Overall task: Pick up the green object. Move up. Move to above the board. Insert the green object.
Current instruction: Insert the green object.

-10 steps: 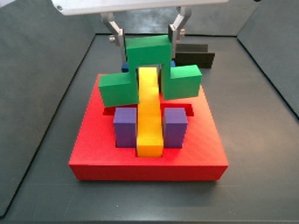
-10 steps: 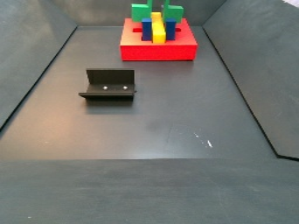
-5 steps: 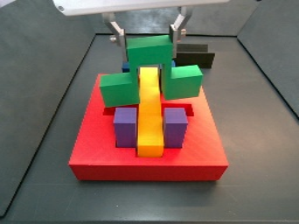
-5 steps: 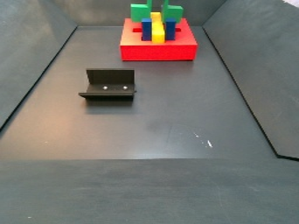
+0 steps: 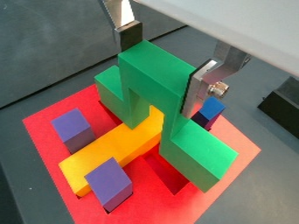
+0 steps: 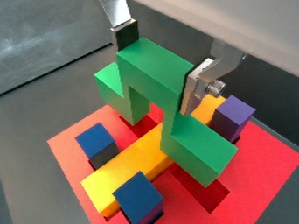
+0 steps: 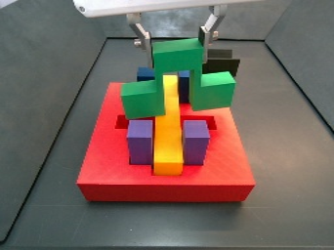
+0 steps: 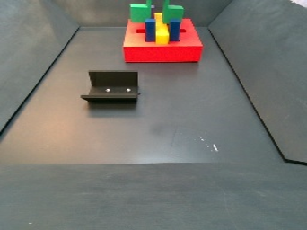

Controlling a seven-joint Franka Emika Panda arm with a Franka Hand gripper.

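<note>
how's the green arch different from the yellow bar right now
The green arch is held in the gripper above the board, its legs pointing down; the yellow bar lies flat on the board. The arch is a blocky two-legged shape; the bar is one long straight piece. The arch straddles the bar, one leg on each side. Both are plain, single-coloured blocks.

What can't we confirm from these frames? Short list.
- Whether the green object will get its leg tips inside the board slots: in both wrist views the legs are still above them.
- Gripper pad force: pictures can't show it.
- The black block shape: behind the arch in a side view, cut off by a wrist view's edge.
</note>
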